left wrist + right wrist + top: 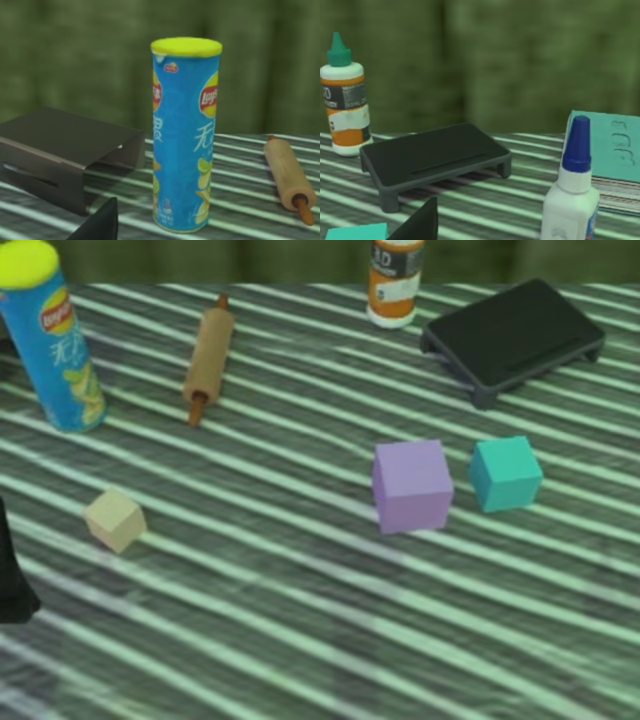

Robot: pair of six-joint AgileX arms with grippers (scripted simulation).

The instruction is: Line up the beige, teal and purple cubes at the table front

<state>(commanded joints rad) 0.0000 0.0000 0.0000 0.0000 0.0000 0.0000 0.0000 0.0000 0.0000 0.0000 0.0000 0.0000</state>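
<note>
right of centre, the large matte lilac-purple cube (412,485) looks rigid and light, best pinched across opposite flat faces; we cannot tell either claw's state.

Striped desk (300,640) carries: beige cube (115,520) left; purple cube (412,485) just beside teal cube (505,473) right; chips can (50,340), rolling pin (207,358), orange bottle (394,282), black tray (512,335) at back.

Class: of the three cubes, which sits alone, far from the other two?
The beige cube, alone at the table's left; the purple cube and teal cube sit together at right.
</note>
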